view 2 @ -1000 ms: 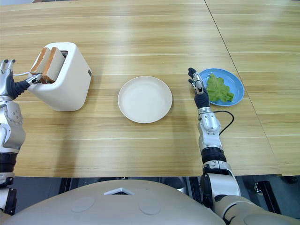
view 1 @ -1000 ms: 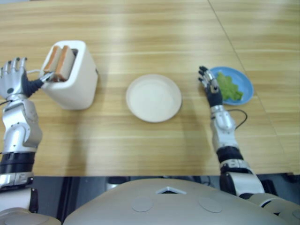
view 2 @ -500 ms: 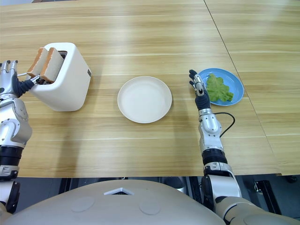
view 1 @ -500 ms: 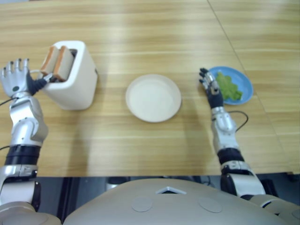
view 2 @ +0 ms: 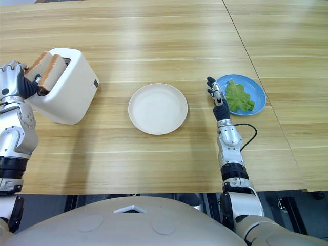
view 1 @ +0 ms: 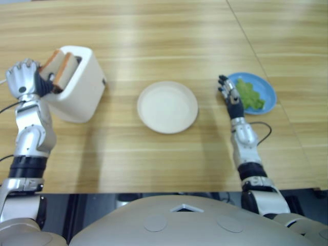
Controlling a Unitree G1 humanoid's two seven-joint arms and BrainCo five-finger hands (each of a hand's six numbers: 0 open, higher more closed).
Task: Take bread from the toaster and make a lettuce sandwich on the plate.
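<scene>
A white toaster stands at the table's left, leaning to one side, with two slices of bread sticking out of its slots. My left hand is at the toaster's left top edge, its fingers curled onto the outer slice. The empty white plate lies in the middle. At the right, a blue plate holds a green lettuce leaf. My right hand is held flat with straight fingers just left of the blue plate's rim, touching nothing.
A black cable loops on the table beside my right forearm. A seam between table boards runs diagonally behind the blue plate. Bare wood lies between the toaster, the white plate and the front edge.
My left hand moved right to the toaster and curled its spread fingers onto the outer bread slice. The toaster now leans over. My right hand stayed still.
</scene>
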